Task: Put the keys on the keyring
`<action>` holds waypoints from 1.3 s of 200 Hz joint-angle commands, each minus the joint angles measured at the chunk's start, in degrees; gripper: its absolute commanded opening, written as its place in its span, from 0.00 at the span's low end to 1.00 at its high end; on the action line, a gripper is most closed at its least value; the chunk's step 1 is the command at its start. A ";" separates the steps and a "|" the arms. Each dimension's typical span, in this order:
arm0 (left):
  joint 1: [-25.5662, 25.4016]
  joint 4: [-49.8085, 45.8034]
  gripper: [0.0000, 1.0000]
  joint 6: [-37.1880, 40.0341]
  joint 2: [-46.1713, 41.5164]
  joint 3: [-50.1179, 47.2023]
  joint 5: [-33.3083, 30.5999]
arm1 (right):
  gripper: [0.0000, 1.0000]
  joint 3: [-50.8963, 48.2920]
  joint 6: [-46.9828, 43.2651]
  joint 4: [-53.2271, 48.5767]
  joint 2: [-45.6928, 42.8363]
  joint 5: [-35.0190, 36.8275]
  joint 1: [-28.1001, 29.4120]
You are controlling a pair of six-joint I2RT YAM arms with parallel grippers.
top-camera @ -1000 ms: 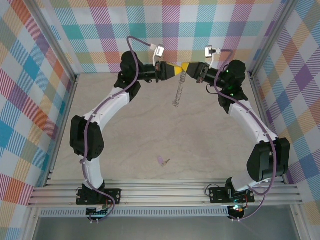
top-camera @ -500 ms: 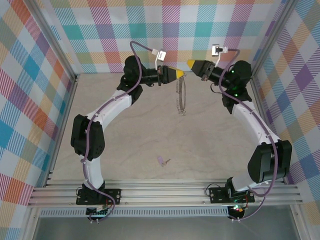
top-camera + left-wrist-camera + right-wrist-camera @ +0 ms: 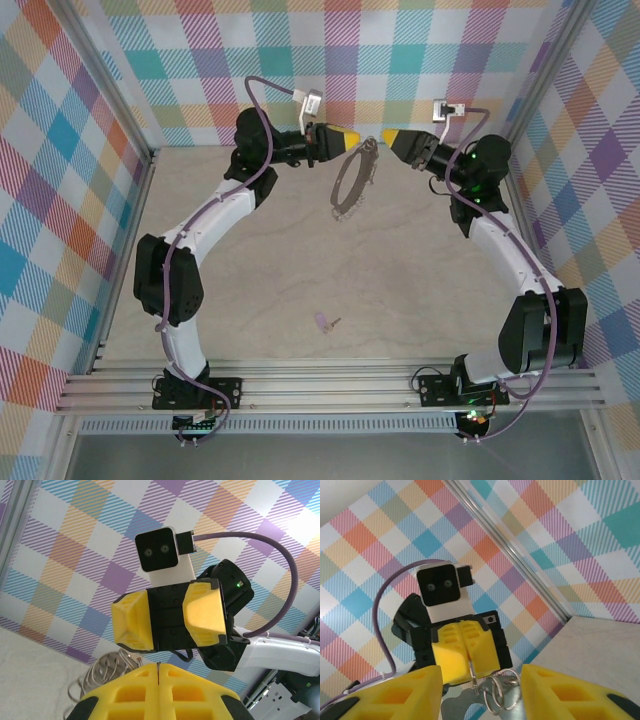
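We see one big, thin grey keyring [image 3: 339, 195] with lots of tiny silver bits hanging all round it. It hangs at the far side, pinched tight at its top by the left gripper [image 3: 358, 143]. The right gripper [image 3: 386, 137] is just beside it, fingers apart, holding nothing. One tiny lilac-headed key [image 3: 322, 322] lies on the table [image 3: 250, 260] at the near side.

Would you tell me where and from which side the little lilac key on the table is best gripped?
Probably by its lilac head, coming straight down: the key lies flat on the table, and the head is its widest part, which leaves the short blade free for the keyring.
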 commanded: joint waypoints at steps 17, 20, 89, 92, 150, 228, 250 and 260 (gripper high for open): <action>0.45 2.13 0.00 1.55 -2.13 3.00 1.13 | 0.42 -0.66 4.41 8.79 0.41 -1.50 0.45; 0.49 2.14 0.00 1.60 -2.13 3.04 1.12 | 0.42 -0.70 4.45 8.91 0.37 -1.50 0.45; 0.44 1.71 0.00 1.59 -2.13 4.16 0.96 | 0.41 0.03 4.61 8.91 1.04 -1.57 2.90; 0.38 1.63 0.00 1.60 -2.10 4.25 0.97 | 0.41 0.08 4.61 8.94 1.13 -1.65 3.01; 0.27 1.71 0.00 1.43 -2.23 4.61 0.94 | 0.40 0.70 4.43 8.52 2.69 -1.59 4.49; -0.08 1.45 0.00 1.44 -2.05 4.56 1.61 | 0.33 1.36 3.91 7.82 3.15 -0.88 4.98; -0.22 1.18 0.00 1.47 -1.87 4.71 1.79 | 0.32 1.84 4.17 8.00 3.52 -0.76 5.02; -0.24 1.10 0.00 1.49 -1.78 4.64 1.80 | 0.30 2.02 4.17 7.85 3.59 -0.70 5.13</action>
